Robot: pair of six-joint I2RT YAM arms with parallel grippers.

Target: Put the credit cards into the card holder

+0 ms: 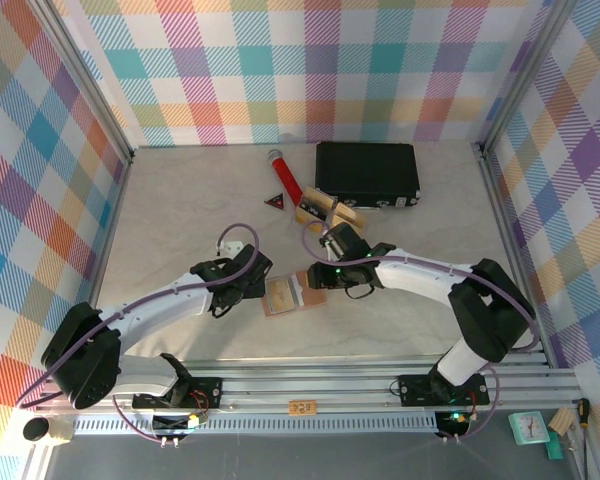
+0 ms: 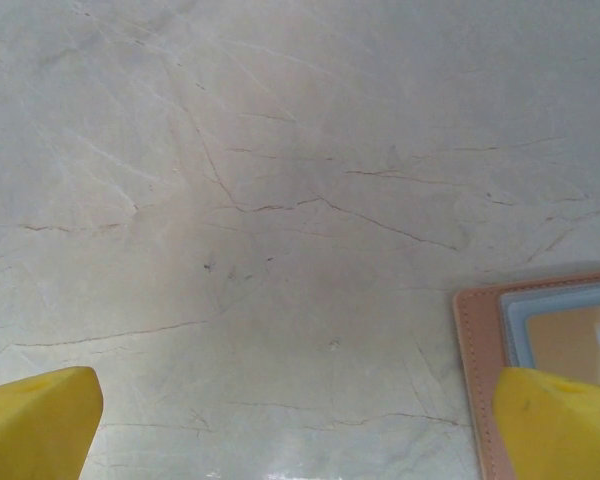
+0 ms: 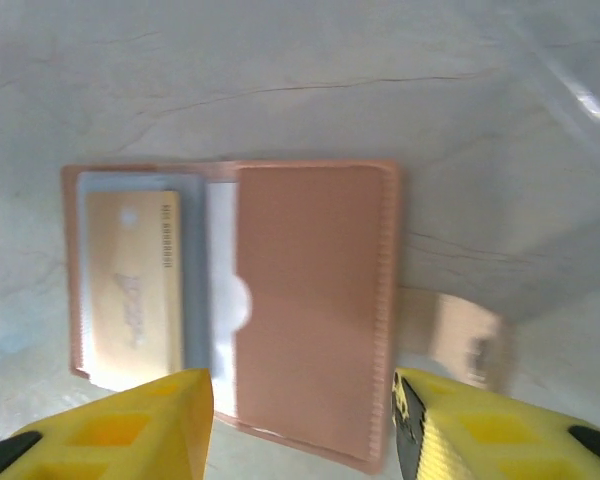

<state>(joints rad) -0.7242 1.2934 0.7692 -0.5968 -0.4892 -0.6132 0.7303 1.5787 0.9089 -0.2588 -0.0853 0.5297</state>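
Observation:
The card holder (image 1: 285,297) lies open and flat on the table between my two arms, reddish-brown with a stitched edge (image 3: 310,300). A gold credit card (image 3: 132,285) sits in its left-hand pocket, and its corner shows in the left wrist view (image 2: 580,340). My right gripper (image 3: 305,420) hovers open over the holder's right flap, with one yellow finger on each side of it and nothing between them. A blurred tan card-like piece (image 3: 460,335) lies just right of the holder. My left gripper (image 2: 295,430) stands wide open over bare table, its right finger over the holder's left edge (image 2: 477,370).
Behind the holder is a clear tray with tan cards (image 1: 330,212). A red triangle (image 1: 276,202), a red stick with a grey head and a big black case (image 1: 367,173) lie toward the back. Metal frame rails border the table.

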